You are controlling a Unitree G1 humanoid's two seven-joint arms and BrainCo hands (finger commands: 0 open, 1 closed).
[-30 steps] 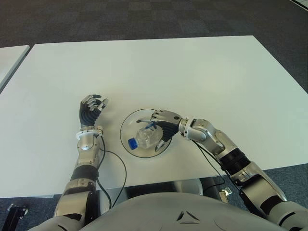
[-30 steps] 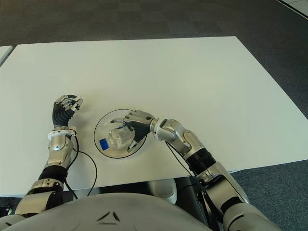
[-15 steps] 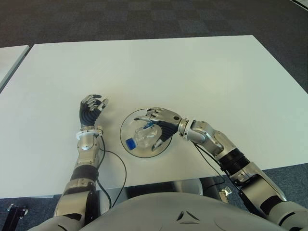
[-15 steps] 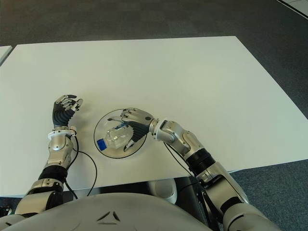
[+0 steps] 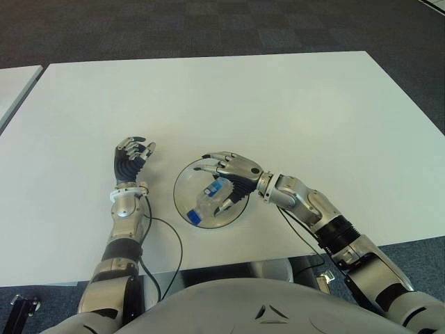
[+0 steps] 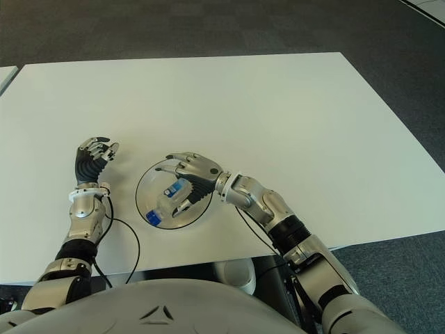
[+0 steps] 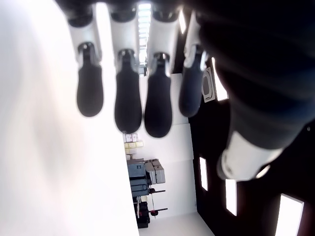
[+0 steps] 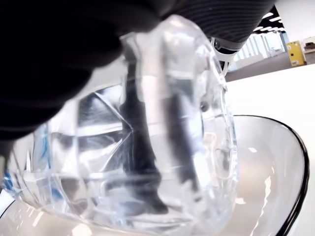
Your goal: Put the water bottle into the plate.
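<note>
One water bottle [image 5: 208, 200] flat in plate [image 5: 182, 188], cap robotward

The table [image 5: 278, 104] is plain white, and the floor [image 5: 208, 28] beyond it is dark grey with a faint checked pattern. On the table, the plate [image 5: 182, 186] is clear glass with a dark rim, and inside it the water bottle [image 5: 208, 202] is clear with a blue cap and blue label. Either side of the plate, the right hand [image 5: 226, 174] and left hand [image 5: 132, 156] are silver with black pads.
</note>
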